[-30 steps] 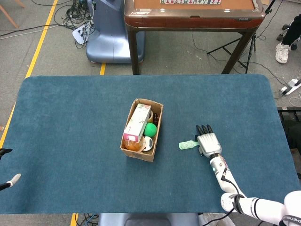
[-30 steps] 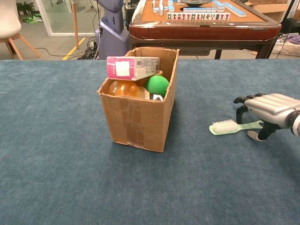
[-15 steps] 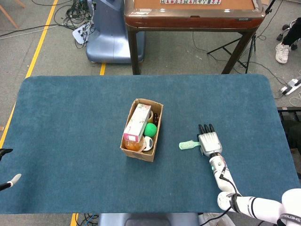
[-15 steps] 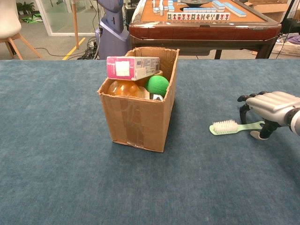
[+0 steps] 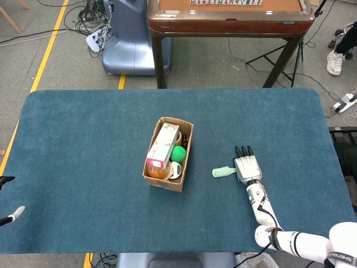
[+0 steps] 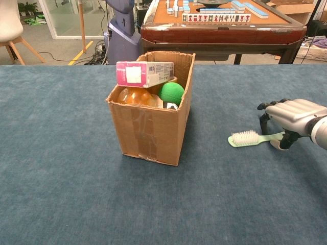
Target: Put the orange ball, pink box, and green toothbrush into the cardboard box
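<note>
The cardboard box (image 5: 184, 156) (image 6: 148, 130) stands mid-table. Inside it, the pink box (image 5: 163, 145) (image 6: 144, 73) lies on top of the orange ball (image 5: 158, 172) (image 6: 134, 96). The green toothbrush (image 5: 223, 172) (image 6: 251, 138) lies flat on the cloth to the right of the box, bristles toward it. My right hand (image 5: 247, 167) (image 6: 291, 120) arches over the handle end, fingers on the far side and thumb on the near side, not closed on it. Only two spread fingertips of my left hand (image 5: 6, 198) show at the left edge of the head view.
A green ball (image 5: 178, 153) (image 6: 171, 93) and a white item also sit in the box. The blue cloth table (image 5: 83, 139) ends behind at a wooden mahjong table (image 6: 219, 25). A blue machine base (image 5: 131, 44) stands on the floor beyond.
My right hand has shifted very slightly to the right over the toothbrush handle. The toothbrush and the box have not moved.
</note>
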Controlling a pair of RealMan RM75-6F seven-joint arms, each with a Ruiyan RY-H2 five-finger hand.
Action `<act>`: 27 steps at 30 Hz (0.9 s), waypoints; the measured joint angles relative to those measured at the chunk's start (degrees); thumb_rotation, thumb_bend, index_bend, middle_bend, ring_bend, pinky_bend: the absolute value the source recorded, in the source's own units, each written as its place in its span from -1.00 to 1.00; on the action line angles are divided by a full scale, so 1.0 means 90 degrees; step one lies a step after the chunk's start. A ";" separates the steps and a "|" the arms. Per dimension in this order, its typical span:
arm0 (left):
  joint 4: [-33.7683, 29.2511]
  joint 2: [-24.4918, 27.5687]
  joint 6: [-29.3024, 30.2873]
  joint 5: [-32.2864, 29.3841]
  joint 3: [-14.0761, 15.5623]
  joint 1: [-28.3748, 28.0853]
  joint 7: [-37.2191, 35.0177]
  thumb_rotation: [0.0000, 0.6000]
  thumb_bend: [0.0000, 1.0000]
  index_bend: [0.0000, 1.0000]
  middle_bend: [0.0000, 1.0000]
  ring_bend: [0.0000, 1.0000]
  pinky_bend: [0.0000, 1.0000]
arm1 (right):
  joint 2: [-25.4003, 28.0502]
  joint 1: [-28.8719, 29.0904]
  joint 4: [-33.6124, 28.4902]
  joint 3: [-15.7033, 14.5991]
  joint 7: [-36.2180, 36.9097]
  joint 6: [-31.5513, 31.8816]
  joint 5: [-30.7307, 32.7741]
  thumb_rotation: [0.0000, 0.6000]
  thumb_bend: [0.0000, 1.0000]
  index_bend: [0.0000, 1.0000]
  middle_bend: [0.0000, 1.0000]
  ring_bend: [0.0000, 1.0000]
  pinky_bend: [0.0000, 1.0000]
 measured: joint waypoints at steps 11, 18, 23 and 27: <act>-0.0004 0.0003 0.0007 0.0006 0.0000 0.0002 0.0000 1.00 -0.78 -0.48 -0.44 -0.48 -0.17 | -0.0047 0.0009 0.0055 -0.0085 -0.0040 0.0028 -0.0029 1.00 -0.10 -0.04 -0.87 -1.00 -1.00; 0.0004 0.0003 0.0014 0.0013 0.0002 0.0005 -0.0008 1.00 -0.78 -0.48 -0.44 -0.48 -0.17 | -0.0083 -0.0039 0.0106 -0.0105 0.0152 0.0103 -0.0269 1.00 -0.10 0.07 -0.81 -1.00 -1.00; -0.0002 0.0007 0.0013 0.0011 0.0000 0.0004 -0.0015 1.00 -0.78 -0.48 -0.44 -0.48 -0.17 | -0.0023 -0.0111 0.0063 -0.0107 0.0377 0.0135 -0.0436 1.00 -0.10 0.11 -0.79 -1.00 -1.00; 0.0000 0.0007 -0.0004 0.0008 0.0004 -0.0001 -0.0006 1.00 -0.78 -0.49 -0.44 -0.48 -0.17 | 0.0105 -0.0173 -0.0065 -0.0094 0.0524 0.0168 -0.0548 1.00 -0.10 0.11 -0.79 -1.00 -1.00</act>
